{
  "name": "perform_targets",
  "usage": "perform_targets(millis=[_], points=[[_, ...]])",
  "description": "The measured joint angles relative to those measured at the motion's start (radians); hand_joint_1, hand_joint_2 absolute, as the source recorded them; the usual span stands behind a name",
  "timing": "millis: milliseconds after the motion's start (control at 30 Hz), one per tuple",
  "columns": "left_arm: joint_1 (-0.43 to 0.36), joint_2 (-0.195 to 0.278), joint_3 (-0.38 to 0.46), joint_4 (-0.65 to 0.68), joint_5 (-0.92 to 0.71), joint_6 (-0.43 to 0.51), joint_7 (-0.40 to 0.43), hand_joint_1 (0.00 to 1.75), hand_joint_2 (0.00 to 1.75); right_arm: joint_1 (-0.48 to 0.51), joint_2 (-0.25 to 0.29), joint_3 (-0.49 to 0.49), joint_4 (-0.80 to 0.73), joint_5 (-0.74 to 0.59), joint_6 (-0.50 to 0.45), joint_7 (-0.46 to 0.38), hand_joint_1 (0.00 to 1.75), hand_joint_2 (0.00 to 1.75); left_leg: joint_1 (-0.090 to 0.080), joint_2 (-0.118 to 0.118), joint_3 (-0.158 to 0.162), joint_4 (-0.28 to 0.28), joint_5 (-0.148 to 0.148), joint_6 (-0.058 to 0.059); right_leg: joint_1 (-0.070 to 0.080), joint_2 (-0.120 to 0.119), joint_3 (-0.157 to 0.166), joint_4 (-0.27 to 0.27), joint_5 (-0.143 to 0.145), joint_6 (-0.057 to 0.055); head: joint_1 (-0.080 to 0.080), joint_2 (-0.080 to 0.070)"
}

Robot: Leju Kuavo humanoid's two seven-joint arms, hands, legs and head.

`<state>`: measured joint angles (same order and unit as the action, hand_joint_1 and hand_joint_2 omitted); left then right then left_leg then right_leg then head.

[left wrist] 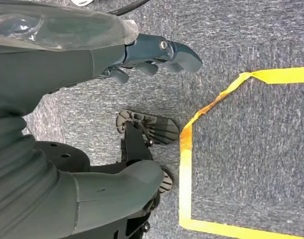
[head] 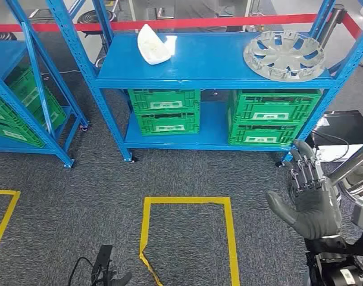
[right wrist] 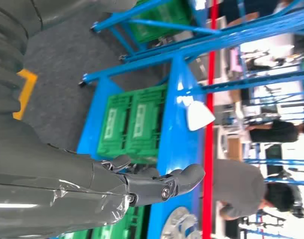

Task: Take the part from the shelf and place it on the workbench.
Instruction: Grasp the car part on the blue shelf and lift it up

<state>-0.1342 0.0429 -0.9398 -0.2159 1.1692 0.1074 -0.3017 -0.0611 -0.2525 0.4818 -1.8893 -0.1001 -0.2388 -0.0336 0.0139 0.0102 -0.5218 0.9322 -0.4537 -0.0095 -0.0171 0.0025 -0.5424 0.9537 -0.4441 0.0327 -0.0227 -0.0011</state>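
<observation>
Standing before blue shelf [head: 206, 65], feet behind yellow tape square [head: 188, 238] on grey carpet. Lying flat at right end of top shelf board, rim reaching front edge: silver wheel-cover part [head: 284, 55], broad spoked disc. Likely light, stiff thin plastic, slick-faced and somewhat brittle at spokes; taking hold at outer rim or through a spoke opening looking safest, a flat pinch probably sliding. Sitting on lower board: green crates [head: 163, 111], pale labels too small for reading. Resting near left-rear of top board: white part [head: 153, 44]. Right hand [head: 310, 199] hanging raised, fingers spread, holding nothing. Left hand [left wrist: 154, 57] hanging low over carpet, fingers apart, empty. No brand writing legible.
</observation>
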Motion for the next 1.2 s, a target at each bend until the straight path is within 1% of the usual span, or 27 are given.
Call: perform_targets(millis=[133,267,367,500,600,700,867,967,1033,1100,1200], points=[[-0.001,0.002,0.003,0.0,-0.004,0.002,0.002,0.0,1.75,0.009,0.0,-0.001,-0.001,0.036,-0.02,0.031,0.0,1.75,0.0,0.0,0.0,0.0,0.0,0.0,0.0,0.0,0.0,0.0,0.0,0.0,0.0,0.0],[-0.004,0.001,0.003,0.0,-0.011,0.002,0.017,0.0,1.75,0.018,-0.002,-0.002,-0.003,0.146,-0.039,0.121,0.0,1.75,0.0,0.0,0.0,0.0,0.0,0.0,0.0,0.0,0.0,0.0,0.0,0.0,0.0,0.0],[-0.002,-0.001,0.005,0.0,-0.004,0.002,0.022,0.0,1.75,0.02,-0.005,-0.001,-0.006,0.199,-0.024,0.173,0.0,1.75,0.0,0.0,0.0,0.0,0.0,0.0,0.0,0.0,0.0,0.0,0.0,0.0,0.0,0.0],[0.004,-0.001,0.009,0.0,0.013,0.001,0.003,0.0,0.0,0.017,-0.007,-0.002,-0.007,0.268,0.003,0.218,0.0,1.75,0.0,0.0,0.0,0.0,0.0,0.0,0.0,0.0,0.0,0.0,0.0,0.0,0.0,0.0],[0.005,0.001,0.015,0.0,0.027,-0.008,-0.018,0.0,0.0,0.01,-0.022,-0.01,-0.008,0.387,0.028,0.31,0.0,1.75,0.0,0.0,0.0,0.0,0.0,0.0,0.0,0.0,0.0,0.0,0.0,0.0,0.0,0.0],[0.006,0.003,0.017,0.0,0.031,-0.015,-0.021,0.0,0.0,0.01,-0.051,-0.029,-0.012,0.5,0.033,0.401,0.0,1.75,0.0,0.0,0.0,0.0,0.0,0.0,0.0,0.0,0.0,0.0,0.0,0.0,0.0,0.0],[0.014,0.003,0.017,0.0,0.021,-0.016,-0.003,0.0,0.0,0.039,-0.097,-0.076,-0.04,0.565,-0.005,0.468,0.0,1.75,-0.001,0.0,0.0,0.0,0.0,0.0,-0.001,0.0,0.0,0.0,0.0,0.0,0.0,0.0],[0.014,0.003,0.017,0.0,0.016,-0.017,0.002,0.0,0.0,0.054,-0.112,-0.1,-0.057,0.568,-0.023,0.473,0.0,1.75,-0.001,0.0,0.0,0.0,0.0,0.0,-0.001,0.0,0.0,0.0,0.0,0.0,0.0,0.0],[0.011,0.002,0.017,0.0,0.013,-0.019,0.004,0.0,0.0,0.059,-0.116,-0.112,-0.066,0.559,-0.034,0.46,0.0,1.75,0.0,0.0,0.0,0.0,0.0,0.0,-0.001,0.0,0.0,0.0,0.0,0.0,0.0,0.0],[0.006,0.001,0.017,0.0,0.01,-0.021,0.006,0.0,0.0,0.061,-0.117,-0.117,-0.073,0.521,-0.055,0.42,0.0,1.75,0.0,0.0,0.0,0.0,0.0,0.0,-0.001,0.0,0.0,0.0,0.0,0.0,0.0,0.0],[0.0,0.0,0.017,0.0,0.007,-0.022,0.009,0.0,0.0,0.061,-0.117,-0.12,-0.081,0.408,-0.097,0.326,0.0,1.75,0.0,0.0,0.0,0.0,0.0,0.0,-0.001,0.0,0.0,0.0,0.0,0.0,0.0,0.0]])
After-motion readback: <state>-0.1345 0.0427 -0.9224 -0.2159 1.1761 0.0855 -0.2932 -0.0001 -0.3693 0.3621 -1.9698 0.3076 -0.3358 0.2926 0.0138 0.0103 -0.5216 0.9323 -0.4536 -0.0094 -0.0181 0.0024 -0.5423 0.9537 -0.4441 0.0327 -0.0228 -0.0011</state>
